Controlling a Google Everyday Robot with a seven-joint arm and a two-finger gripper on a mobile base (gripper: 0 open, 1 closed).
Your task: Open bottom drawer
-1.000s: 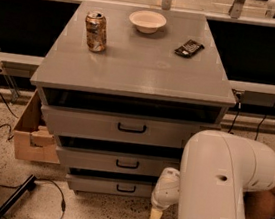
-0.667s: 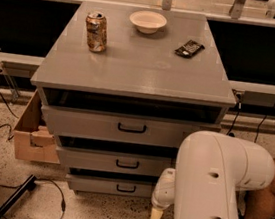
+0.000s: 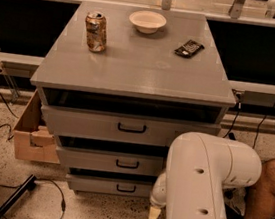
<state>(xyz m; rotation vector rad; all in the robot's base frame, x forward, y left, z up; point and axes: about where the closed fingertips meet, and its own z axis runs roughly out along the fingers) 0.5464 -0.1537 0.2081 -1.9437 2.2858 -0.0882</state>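
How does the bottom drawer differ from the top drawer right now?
The bottom drawer has the narrowest, shortest front; the top drawer has the widest, tallest. The bottom drawer's handle is smaller than the top drawer's. Both are grey with black bar handles. The end effector hangs low beside the bottom drawer.
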